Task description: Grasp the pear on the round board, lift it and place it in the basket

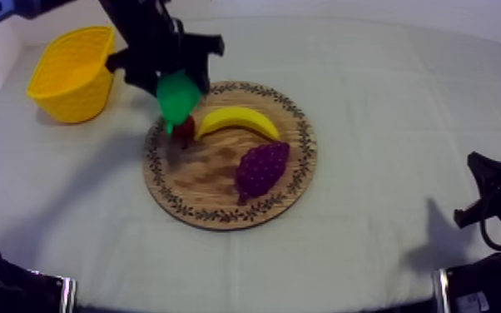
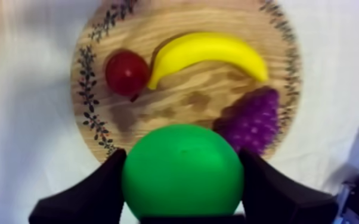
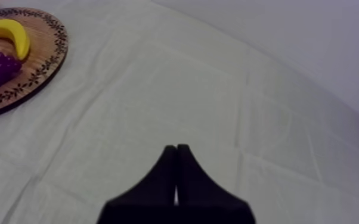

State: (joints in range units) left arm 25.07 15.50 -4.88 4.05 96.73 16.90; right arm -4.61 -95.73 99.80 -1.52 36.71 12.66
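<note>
The top view looks down at a slant from above the table [image 1: 387, 125] and covers the whole surface, from the yellow basket [image 1: 71, 75] at the far left to the round wooden board [image 1: 208, 176] near the middle. The left wrist view looks almost straight down from close above the board, past the jaws of the left gripper [image 2: 182, 156] and the pear [image 2: 182, 182] between them. The right wrist view sits low over the table and faces along the cloth past the right gripper [image 3: 176, 149]. All three views share the board with the banana [image 1: 237, 119] and the bunch of grapes [image 1: 262, 166].
</note>
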